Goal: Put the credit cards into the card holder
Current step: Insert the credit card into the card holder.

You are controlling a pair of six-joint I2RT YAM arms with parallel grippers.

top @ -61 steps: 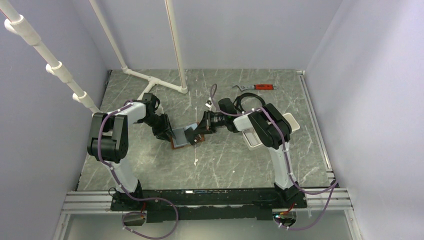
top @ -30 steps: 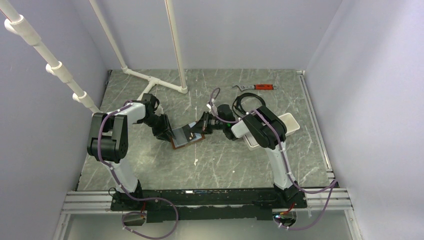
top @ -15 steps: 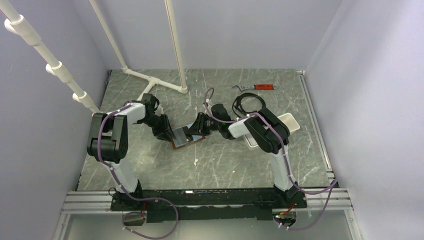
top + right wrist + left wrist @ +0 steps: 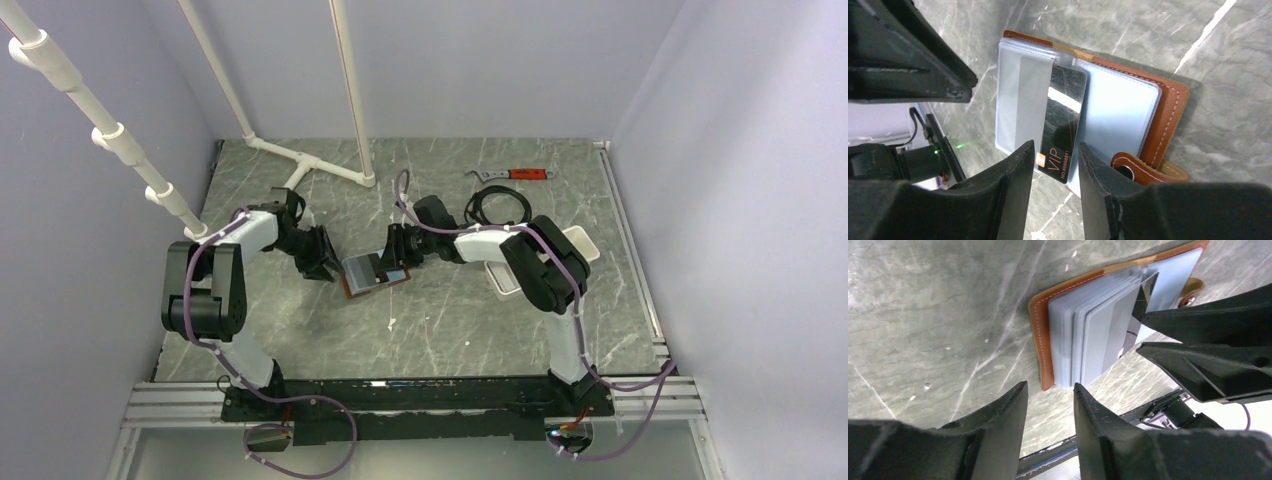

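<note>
The card holder (image 4: 372, 272) lies open on the grey marbled worktop (image 4: 450, 330), about midway between my two arms, its brown leather cover down and its clear plastic sleeves (image 4: 1083, 335) facing up. The closing tab (image 4: 1143, 172) with its snap sticks out from one corner.

One of the credit cards (image 4: 1063, 125), black with "VIP" printed in orange at one end, lies along the fold between the stack of sleeves and the single page on the other side. Its VIP end pokes out past the edge of the sleeves. I cannot tell whether its far end sits inside a pocket.

My right jaws stand parted above that side of the card holder. From my right wrist, the card's VIP end shows in the gap between them, but neither finger presses on it, so they grip nothing.

My left jaws are parted too and hold nothing. They hang low over the worktop just beside the card holder's opposite edge, apart from the leather.

Behind my right arm sits a white tray (image 4: 588, 245). Farther back lie a coil of black cable (image 4: 497, 208) and a red-handled wrench (image 4: 520, 174).
</note>
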